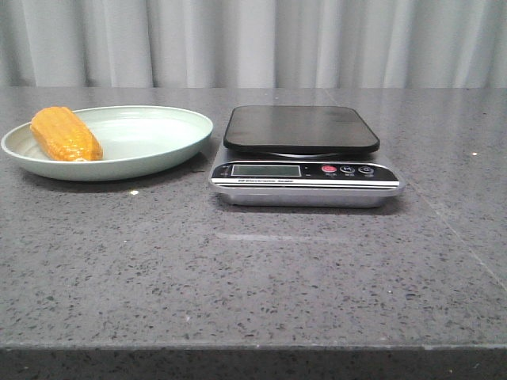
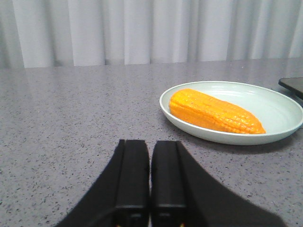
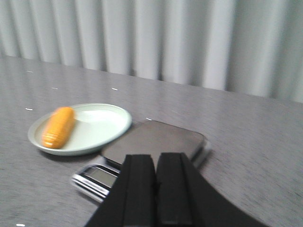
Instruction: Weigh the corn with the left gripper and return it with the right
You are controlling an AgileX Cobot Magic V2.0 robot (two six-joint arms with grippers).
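The orange-yellow corn (image 1: 66,134) lies on the left part of a pale green plate (image 1: 158,142) at the table's back left. It also shows in the left wrist view (image 2: 214,111) and the right wrist view (image 3: 58,126). A kitchen scale (image 1: 305,156) with a black platform stands just right of the plate, its platform bare. My left gripper (image 2: 150,144) is shut and empty, low over the table, short of the plate (image 2: 279,111). My right gripper (image 3: 155,158) is shut and empty, above the near side of the scale (image 3: 156,139). Neither gripper shows in the front view.
The grey speckled table (image 1: 253,277) runs to a front edge near the camera. A pale pleated curtain (image 1: 253,39) hangs behind the table's far edge. The scale's display and buttons (image 1: 305,170) face the front.
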